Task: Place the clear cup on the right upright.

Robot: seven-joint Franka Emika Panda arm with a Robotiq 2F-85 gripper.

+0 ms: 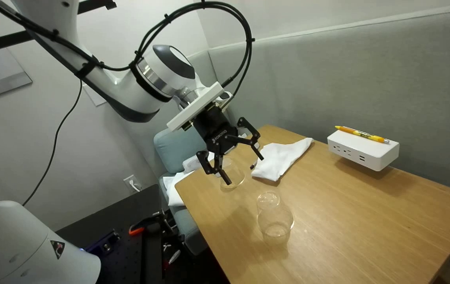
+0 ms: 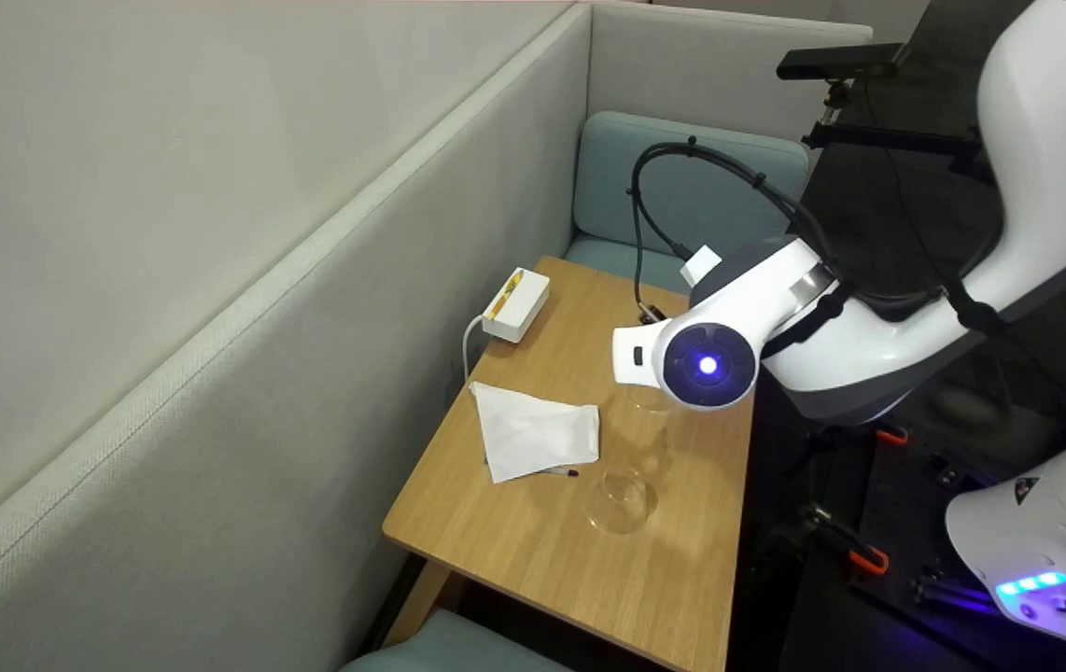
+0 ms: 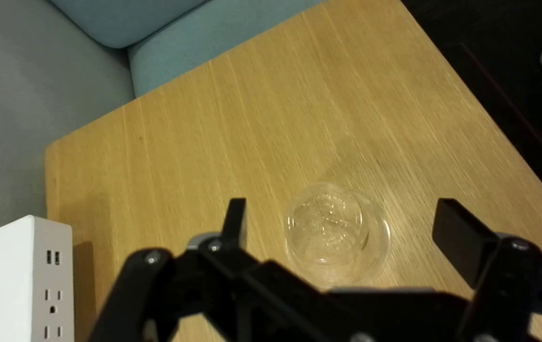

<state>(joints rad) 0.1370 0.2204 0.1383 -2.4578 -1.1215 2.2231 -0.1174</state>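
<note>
A small clear cup (image 1: 275, 216) stands on the wooden table, with its narrower end up, so it looks upside down. In the wrist view the clear cup (image 3: 335, 235) shows between my fingers but below them. In an exterior view only part of the cup (image 2: 651, 399) shows under the arm. A second near-identical clear cup (image 1: 233, 176) stands by the white cloth and also looks narrow end up; it shows in an exterior view (image 2: 619, 502). My gripper (image 1: 244, 170) is open and empty above the table; its open fingers (image 3: 343, 216) touch nothing.
A white outlet box (image 1: 363, 149) with a yellow pen (image 1: 362, 134) on it sits by the padded wall. A white cloth (image 2: 538, 431) lies on the table with a dark pen (image 2: 561, 471) partly under it. The wooden table (image 1: 351, 232) ends near the robot's base.
</note>
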